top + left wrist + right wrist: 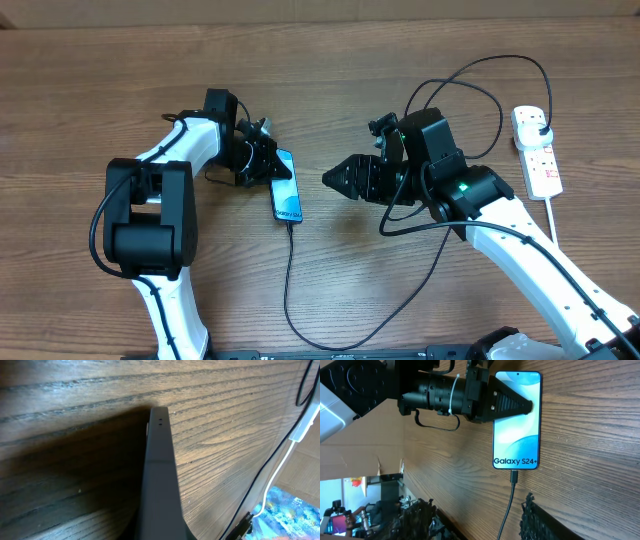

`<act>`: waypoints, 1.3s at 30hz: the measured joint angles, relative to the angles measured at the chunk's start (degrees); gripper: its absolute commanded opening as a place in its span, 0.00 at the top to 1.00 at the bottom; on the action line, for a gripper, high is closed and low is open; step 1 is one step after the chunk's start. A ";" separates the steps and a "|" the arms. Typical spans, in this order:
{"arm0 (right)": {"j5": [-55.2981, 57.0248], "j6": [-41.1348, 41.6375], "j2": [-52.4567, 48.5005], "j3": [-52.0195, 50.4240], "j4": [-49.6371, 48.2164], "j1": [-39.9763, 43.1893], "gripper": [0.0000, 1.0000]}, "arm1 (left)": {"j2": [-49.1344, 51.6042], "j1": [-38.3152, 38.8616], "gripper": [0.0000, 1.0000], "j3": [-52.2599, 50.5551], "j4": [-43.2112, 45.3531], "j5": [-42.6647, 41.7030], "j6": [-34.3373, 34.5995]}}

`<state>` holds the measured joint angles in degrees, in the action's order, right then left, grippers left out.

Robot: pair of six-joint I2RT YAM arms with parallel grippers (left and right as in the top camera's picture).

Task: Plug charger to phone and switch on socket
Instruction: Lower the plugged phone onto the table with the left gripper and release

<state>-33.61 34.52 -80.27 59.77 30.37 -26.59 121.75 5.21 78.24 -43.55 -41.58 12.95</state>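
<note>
Looks like the charger (514, 477) is already in the phone (516, 420) mid surface (100, 60), pinned by the closed left jaws, so I'd swing the open, empty right jaws to the socket (537, 150) far right and poke its switch squarely.

"Galaxy S24+" on the phone (518, 435)

brown wood-grain table (90, 90); cluttered room beyond edge.
</note>
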 measured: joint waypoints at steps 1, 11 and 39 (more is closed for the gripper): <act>0.02 -0.02 0.00 0.00 -0.04 -0.02 0.41 | 0.00 0.00 0.96 0.00 0.00 0.00 0.00; -0.02 -0.02 0.00 0.00 0.11 -0.02 0.41 | 0.17 0.00 0.75 0.00 0.04 0.57 0.35; 0.04 -0.07 0.00 0.00 0.15 0.00 0.41 | -0.46 0.04 0.62 0.68 -2.95 4.92 0.55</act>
<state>-33.56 34.46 -80.27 59.77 30.52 -26.59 121.30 5.26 78.91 -46.50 -36.67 13.50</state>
